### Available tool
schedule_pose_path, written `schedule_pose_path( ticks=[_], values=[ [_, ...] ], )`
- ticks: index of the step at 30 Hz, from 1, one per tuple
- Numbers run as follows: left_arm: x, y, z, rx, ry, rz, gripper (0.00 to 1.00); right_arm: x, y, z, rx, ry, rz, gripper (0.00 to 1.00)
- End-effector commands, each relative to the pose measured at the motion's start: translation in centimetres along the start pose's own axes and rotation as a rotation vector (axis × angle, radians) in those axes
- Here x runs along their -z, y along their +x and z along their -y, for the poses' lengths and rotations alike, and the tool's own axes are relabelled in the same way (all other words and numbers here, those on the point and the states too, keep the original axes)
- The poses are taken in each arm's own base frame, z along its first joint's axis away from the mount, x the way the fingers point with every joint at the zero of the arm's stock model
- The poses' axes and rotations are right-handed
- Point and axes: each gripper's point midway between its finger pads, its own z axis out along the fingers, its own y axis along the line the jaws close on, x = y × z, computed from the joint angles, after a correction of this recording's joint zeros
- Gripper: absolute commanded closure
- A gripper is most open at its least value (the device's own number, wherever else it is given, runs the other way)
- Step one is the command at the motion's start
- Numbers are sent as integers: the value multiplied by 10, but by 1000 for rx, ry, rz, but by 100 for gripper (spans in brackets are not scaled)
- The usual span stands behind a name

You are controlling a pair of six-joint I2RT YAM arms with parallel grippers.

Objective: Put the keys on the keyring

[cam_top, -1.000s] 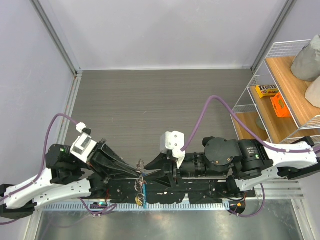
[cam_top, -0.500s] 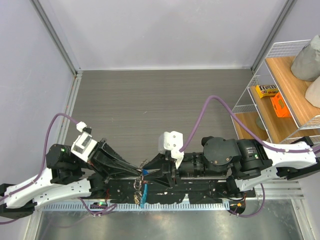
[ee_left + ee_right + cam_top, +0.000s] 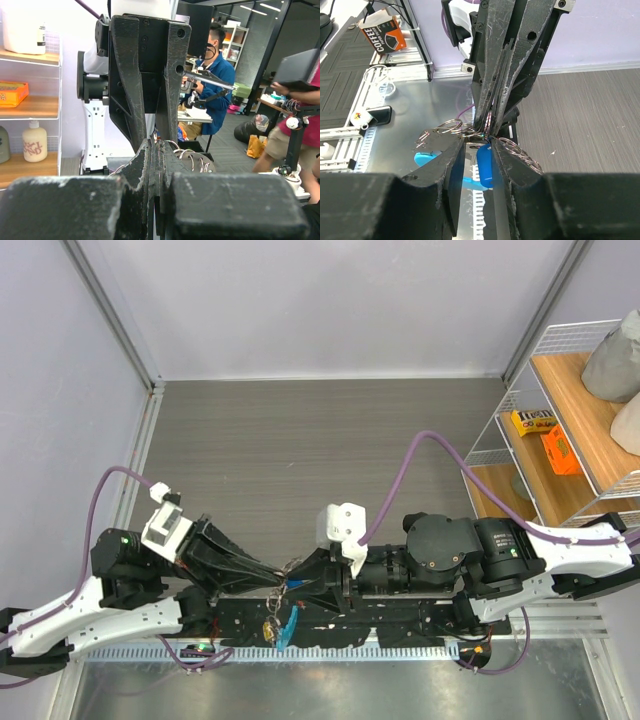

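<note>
In the top view my left gripper [image 3: 279,585] and right gripper [image 3: 297,586] meet tip to tip above the arm bases. The left gripper [image 3: 157,149] is shut on the thin silvery keyring [image 3: 451,126], whose coils [image 3: 196,159] stick out on both sides of its pads. Below hang a small key bunch [image 3: 271,629] and a blue plastic tag [image 3: 288,624]. In the right wrist view my right gripper [image 3: 478,159] is open a little. The blue tag [image 3: 485,165] hangs in the gap between its fingers, and the light-blue band [image 3: 424,159] lies to the left.
A wire shelf [image 3: 520,400] with wooden boards stands at the right, holding an orange box [image 3: 560,450] and a yellow packet [image 3: 532,421]. A steel plate [image 3: 330,685] runs along the near edge. Walls and rails close the left side and the back.
My right gripper has stayed at the left gripper's tips and its jaws have narrowed. The hanging keys and blue tag have swung and tilted. The left gripper keeps its hold.
</note>
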Motion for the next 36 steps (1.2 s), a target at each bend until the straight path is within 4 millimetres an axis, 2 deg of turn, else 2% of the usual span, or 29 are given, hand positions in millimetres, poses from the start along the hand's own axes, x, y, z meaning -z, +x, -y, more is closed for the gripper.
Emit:
schedule_pose_path(
  ticks=[1,20,36],
  values=[
    [-1,-9,-4,-27,-22,36,100,5,-33,-3,-2,-9,96,67],
    [-1,-3,1,-2,12,27,100,10,-37,12,25,67,119,69],
    [4,-5,2,-12,-7,32,100,19,-43,12,23,56,145,69]
  ],
)
